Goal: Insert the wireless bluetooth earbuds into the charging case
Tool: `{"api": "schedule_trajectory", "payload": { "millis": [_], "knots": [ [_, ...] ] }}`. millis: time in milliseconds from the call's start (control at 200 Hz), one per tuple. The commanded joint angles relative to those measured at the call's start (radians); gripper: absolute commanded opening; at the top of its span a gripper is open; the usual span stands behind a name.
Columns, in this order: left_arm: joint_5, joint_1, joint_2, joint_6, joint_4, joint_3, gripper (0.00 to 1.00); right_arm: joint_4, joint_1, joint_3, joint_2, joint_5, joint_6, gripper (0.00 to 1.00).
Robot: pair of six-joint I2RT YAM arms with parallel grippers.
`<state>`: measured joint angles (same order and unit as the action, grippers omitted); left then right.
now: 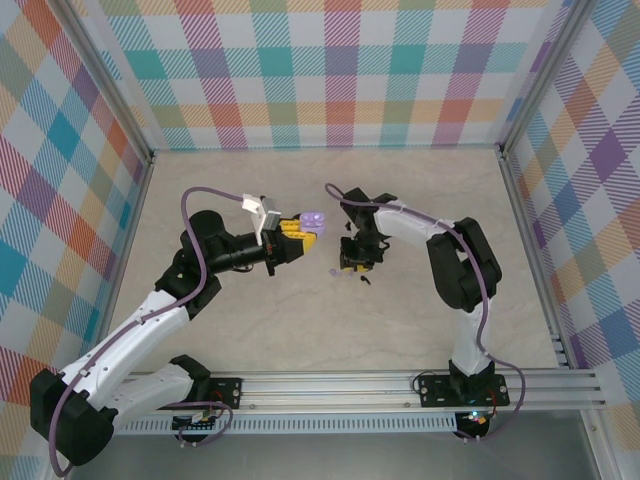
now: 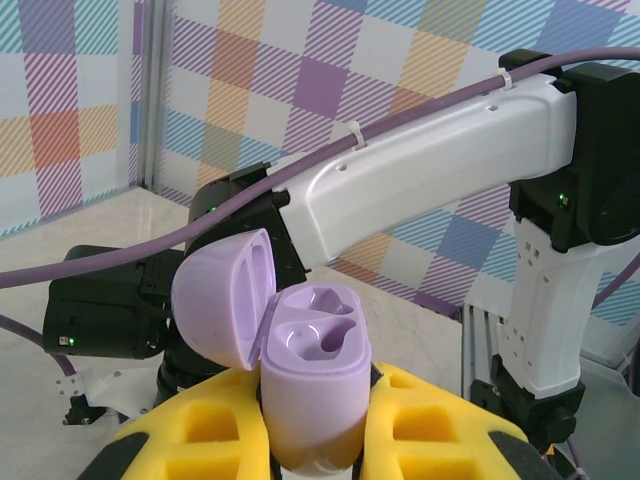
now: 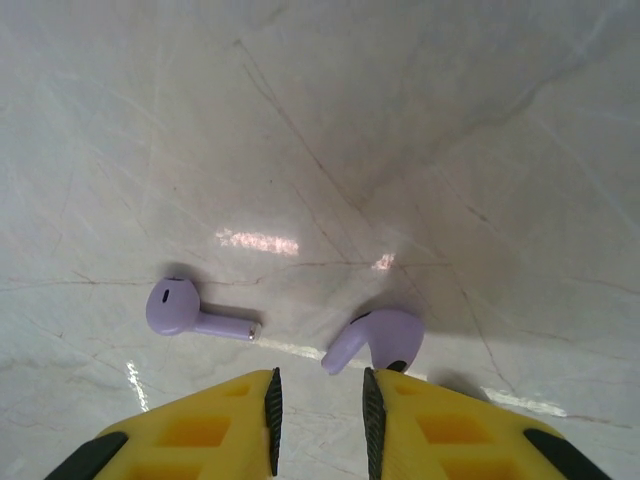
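Note:
My left gripper [image 1: 303,232] is shut on a lilac charging case [image 2: 315,385] and holds it upright above the table. Its lid [image 2: 222,300] is swung open and both sockets are empty. The same case [image 1: 315,218] sits at the fingertips in the top view. Two pale lilac earbuds lie on the table under my right gripper [image 3: 320,415], which is open. One earbud [image 3: 192,312] lies to the left; the other earbud [image 3: 380,340] lies just ahead of the right fingertip. A lilac earbud [image 1: 335,271] also shows beside the right gripper [image 1: 353,262]. Both earbuds are in view.
Checked walls [image 1: 340,70] close the table on three sides, and an aluminium rail [image 1: 400,385] runs along the near edge. The right arm's white link [image 2: 420,170] crosses close behind the held case. Bare marble-look tabletop [image 1: 330,330] lies toward the front.

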<state>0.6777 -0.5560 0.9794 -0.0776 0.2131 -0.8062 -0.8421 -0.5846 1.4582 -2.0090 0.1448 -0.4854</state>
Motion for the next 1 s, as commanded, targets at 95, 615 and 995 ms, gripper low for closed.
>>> {"api": "schedule_trajectory", "payload": {
  "millis": [95,615,995],
  "knots": [
    [-0.009,-0.016,-0.012,0.020,0.023,0.012,0.13,-0.069,-0.012,0.051,-0.032,-0.055,0.025,0.31],
    [-0.006,-0.015,0.004,0.016,0.035,0.011,0.13,-0.103,-0.026,0.047,0.050,-0.123,0.004,0.33],
    [-0.001,-0.016,0.007,0.015,0.037,0.007,0.13,-0.083,-0.026,0.063,-0.025,-0.108,-0.044,0.31]
  ]
}}
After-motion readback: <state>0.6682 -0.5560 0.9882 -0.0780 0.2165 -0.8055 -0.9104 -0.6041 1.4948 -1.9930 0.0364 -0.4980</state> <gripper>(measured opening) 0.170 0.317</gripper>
